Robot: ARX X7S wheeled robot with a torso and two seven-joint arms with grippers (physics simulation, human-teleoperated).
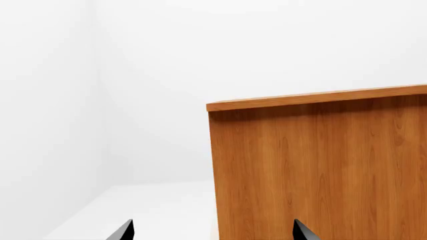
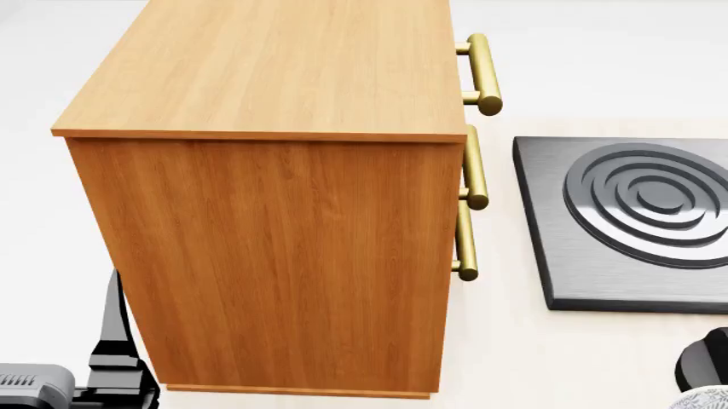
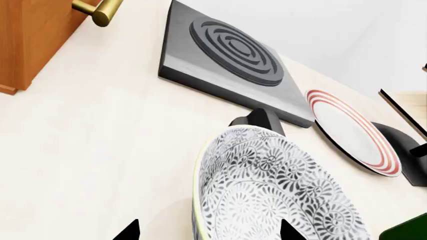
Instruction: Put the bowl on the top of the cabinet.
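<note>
The bowl (image 3: 267,185), white with a dense dark grey floral pattern and a pale green rim, fills the near part of the right wrist view, tilted on the cream counter. A sliver of it shows at the head view's bottom right corner (image 2: 711,399). My right gripper (image 3: 210,232) is open, with the bowl's rim between its spread fingertips. The cabinet (image 2: 285,77) is a tall orange-brown box with a lighter flat top. My left gripper (image 1: 213,232) is open and empty, facing the cabinet's side wall (image 1: 320,165) below its top edge.
Brass bar handles (image 2: 483,77) stick out of the cabinet's right face. A black burner plate (image 2: 637,213) lies to its right. A red-striped white plate (image 3: 353,130) leans on a black stand (image 3: 400,145) beyond the bowl. A black block (image 3: 257,120) sits right behind the bowl.
</note>
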